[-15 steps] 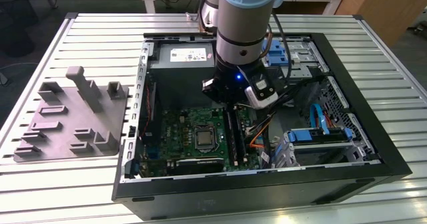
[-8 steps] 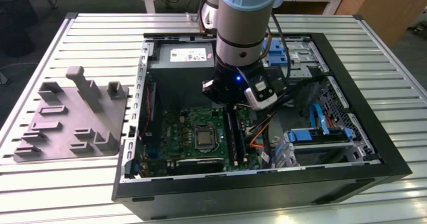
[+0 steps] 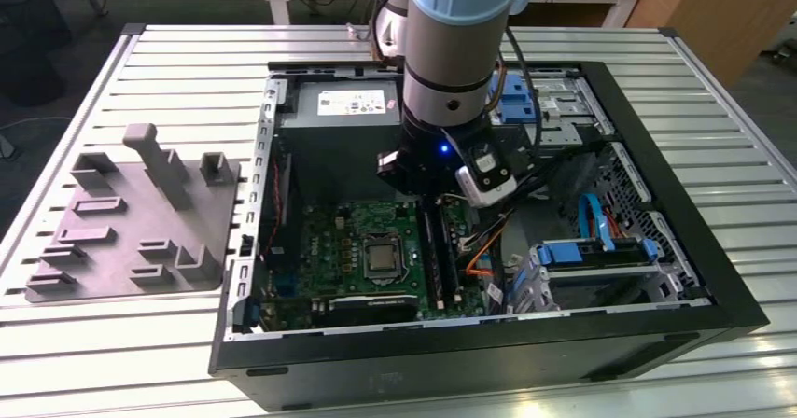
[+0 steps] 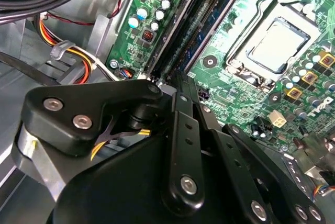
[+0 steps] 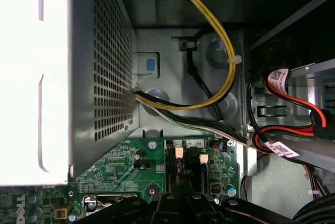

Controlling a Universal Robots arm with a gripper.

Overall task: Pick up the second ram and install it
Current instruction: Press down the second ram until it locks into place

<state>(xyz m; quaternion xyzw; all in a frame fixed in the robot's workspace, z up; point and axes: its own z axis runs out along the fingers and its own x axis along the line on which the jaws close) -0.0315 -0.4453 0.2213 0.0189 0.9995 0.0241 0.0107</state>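
My gripper [image 3: 430, 192] reaches down inside the open computer case, over the far end of the long black memory slots on the green motherboard [image 3: 330, 241]. In the second wrist view its black linkages converge and the gripper [image 4: 175, 80] looks shut, its tips right at the end of the slots. A dark blue-green memory stick, the second ram [image 4: 208, 28], lies along the slot running away from the tips. It shows in the exterior view as a dark strip, the ram [image 3: 432, 250], beside the processor socket [image 3: 380, 257]. Whether the tips touch or pinch the ram is hidden.
A grey fixture tray [image 3: 137, 222] with upright blocks lies on the slatted table at the exterior view's left. The case walls [image 3: 498, 329] enclose the gripper. A power supply [image 3: 342, 110] sits behind it. Orange cables [image 3: 480, 250] and a blue drive bracket [image 3: 598, 250] crowd the right side.
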